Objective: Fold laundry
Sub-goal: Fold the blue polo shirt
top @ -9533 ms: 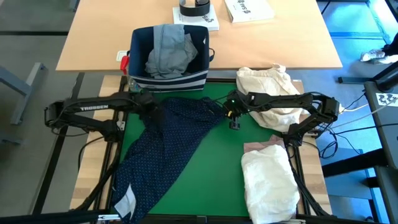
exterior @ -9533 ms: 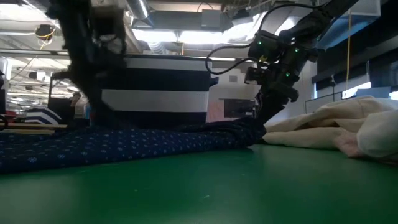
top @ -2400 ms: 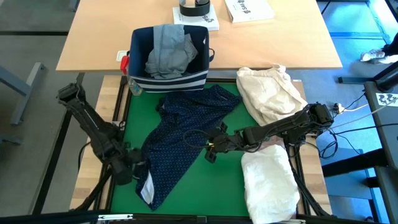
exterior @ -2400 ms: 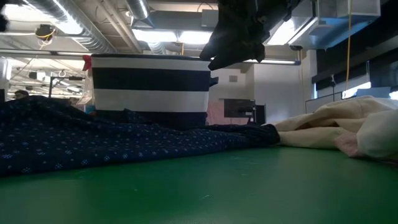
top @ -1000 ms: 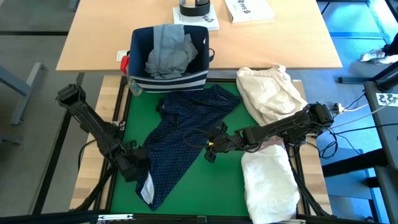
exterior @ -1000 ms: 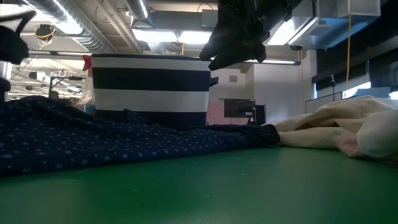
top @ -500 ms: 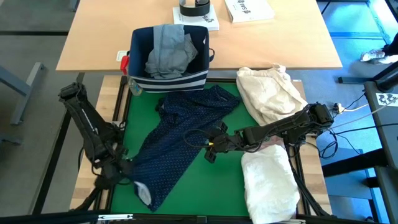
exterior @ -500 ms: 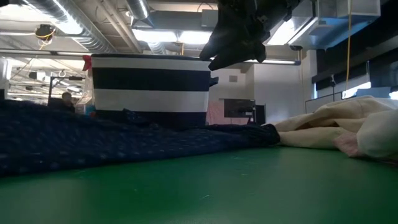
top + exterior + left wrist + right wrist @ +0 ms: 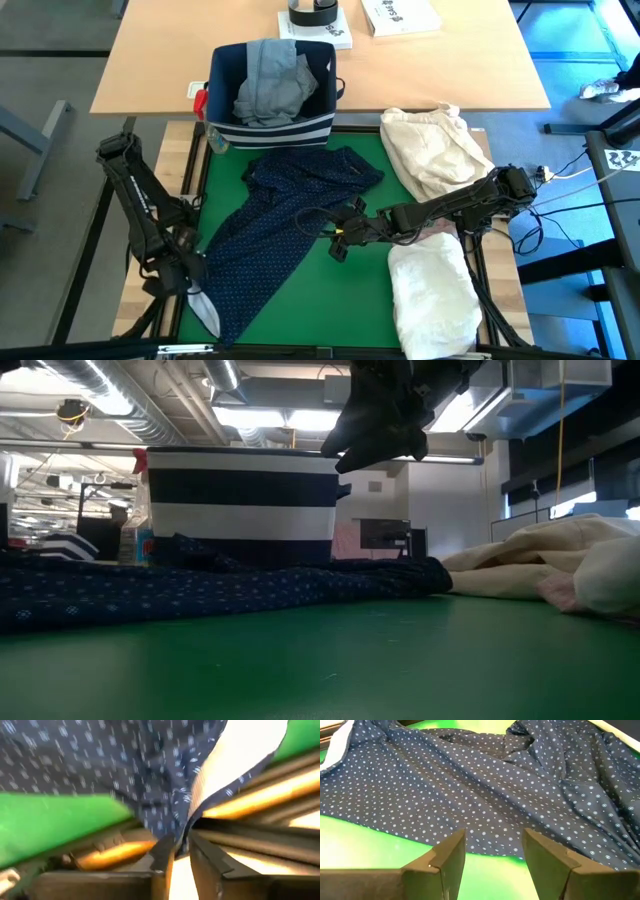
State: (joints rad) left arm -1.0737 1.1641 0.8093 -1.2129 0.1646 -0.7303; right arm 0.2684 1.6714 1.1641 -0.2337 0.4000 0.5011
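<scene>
High view: our left gripper (image 9: 186,283) pinches the dotted shirt (image 9: 285,228) hem, stretching it flat; right gripper (image 9: 339,240) hovers beside the shirt, jaws wide.

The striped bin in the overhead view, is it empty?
No, the striped bin holds a crumpled pair of light grey jeans that reaches up to its rim.

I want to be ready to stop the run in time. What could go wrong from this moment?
1. The left gripper pinches only the hem of the navy dotted shirt at the mat's edge; so thin a hold may slip.
2. That corner hangs off the green mat over the frame, so it could catch there.
3. The right gripper hovers open over the shirt's edge and might drag it.
</scene>
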